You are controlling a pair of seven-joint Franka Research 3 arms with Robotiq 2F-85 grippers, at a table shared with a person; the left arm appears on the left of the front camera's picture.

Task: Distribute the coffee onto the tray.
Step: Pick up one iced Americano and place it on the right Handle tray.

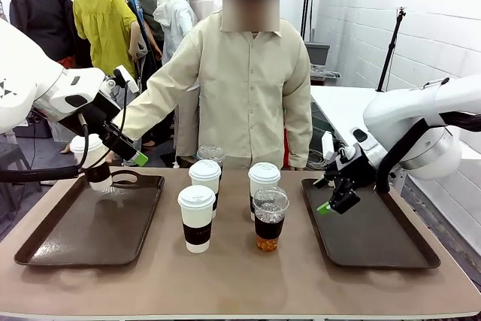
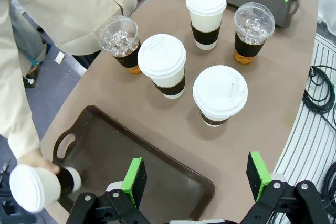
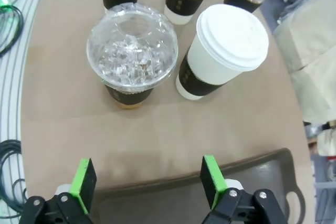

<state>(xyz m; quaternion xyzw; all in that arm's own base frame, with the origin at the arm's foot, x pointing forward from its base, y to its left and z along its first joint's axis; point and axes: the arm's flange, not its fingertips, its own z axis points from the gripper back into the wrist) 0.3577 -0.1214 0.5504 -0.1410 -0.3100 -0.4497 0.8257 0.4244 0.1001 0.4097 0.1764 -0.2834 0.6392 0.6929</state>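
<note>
Front view: three sleeved paper cups (image 1: 197, 217) and two clear dome-lidded cups (image 1: 270, 219) stand on table (image 1: 225, 283) beside left tray (image 1: 45, 249). Sixth cup (image 1: 84, 148) in person's hand (image 2: 34, 160) at that tray's far corner. Left gripper (image 2: 195, 174) released above tray; right gripper (image 3: 148, 176) released, well apart from it.

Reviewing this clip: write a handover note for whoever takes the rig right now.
Left gripper: open, empty, above the left tray.
Right gripper: open, empty, above the right tray at its inner edge.
Coffee: three white sleeved cups and two dome-lidded cups stand mid-table; the person's hand holds another white cup beside the left tray.
Done: no cup stands on either tray.
Left: all placing.
</note>
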